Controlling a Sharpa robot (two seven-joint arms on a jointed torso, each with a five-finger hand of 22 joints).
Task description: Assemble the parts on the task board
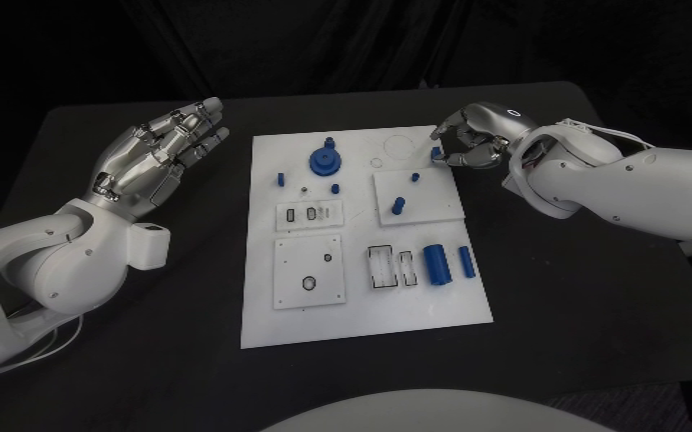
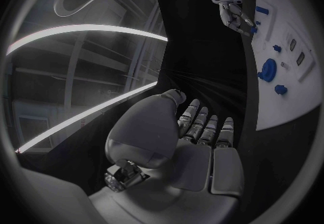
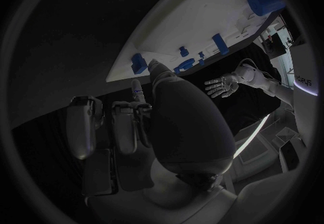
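The white task board (image 1: 361,302) lies mid-table. On it are a round blue part (image 1: 325,160), small blue pegs (image 1: 335,188) and two blue cylinders (image 1: 437,264) near the right edge. My right hand (image 1: 469,137) hovers at the board's far right corner and is nearly shut just above a small blue part (image 1: 437,153); the right wrist view shows that part (image 3: 138,63) just at the board's edge (image 3: 175,24). My left hand (image 1: 159,157) is raised over the table left of the board, fingers spread, holding nothing. The left wrist view shows its flat palm (image 2: 202,154).
A raised white plate (image 1: 413,197) with two pegs sits under the right hand. Smaller plates (image 1: 309,214) (image 1: 310,272) and a slotted holder (image 1: 389,266) occupy the board's middle. Black table (image 1: 577,332) surrounds the board.
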